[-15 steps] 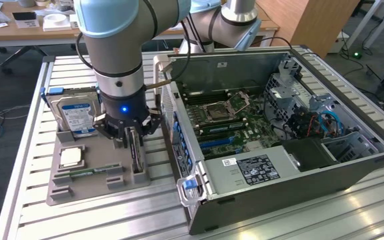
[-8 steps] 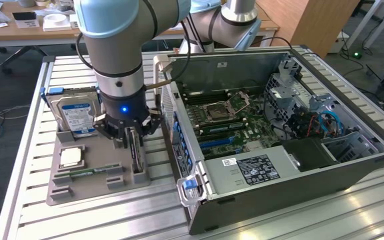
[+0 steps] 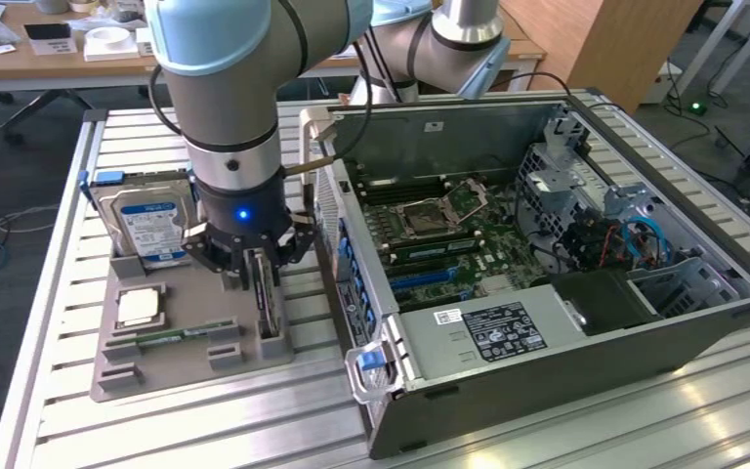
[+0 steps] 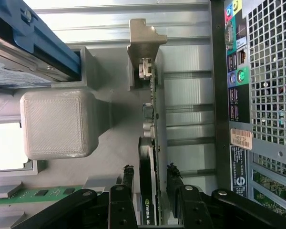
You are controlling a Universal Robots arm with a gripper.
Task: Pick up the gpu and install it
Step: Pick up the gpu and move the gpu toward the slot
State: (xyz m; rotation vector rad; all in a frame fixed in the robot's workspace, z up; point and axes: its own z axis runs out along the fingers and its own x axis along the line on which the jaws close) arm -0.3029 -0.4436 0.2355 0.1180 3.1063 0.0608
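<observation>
In the lower left of the exterior view, the thin, dark gpu card [image 3: 269,315] with its silver end bracket stands on edge in a slot of the grey plastic holder tray [image 3: 173,371], so its flat faces are offered for gripping. The black two-fingered gripper [image 3: 259,278] straddles it, fingers [image 4: 127,179] spread either side, seemingly just short of contact.

The silver-grey tubular robot arm with pale blue joint caps [image 3: 226,98] is held upright, with its last segment pointed straight down. A small blue light [image 3: 241,213] is seen lit on the dark wrist section [image 3: 238,191]. The black two-fingered gripper with jointed linkages [image 3: 255,281] is directed downward. In the wrist view, its slim black fingers [image 4: 127,177] are seen set apart and parallel, with a gap between the tips.
</observation>
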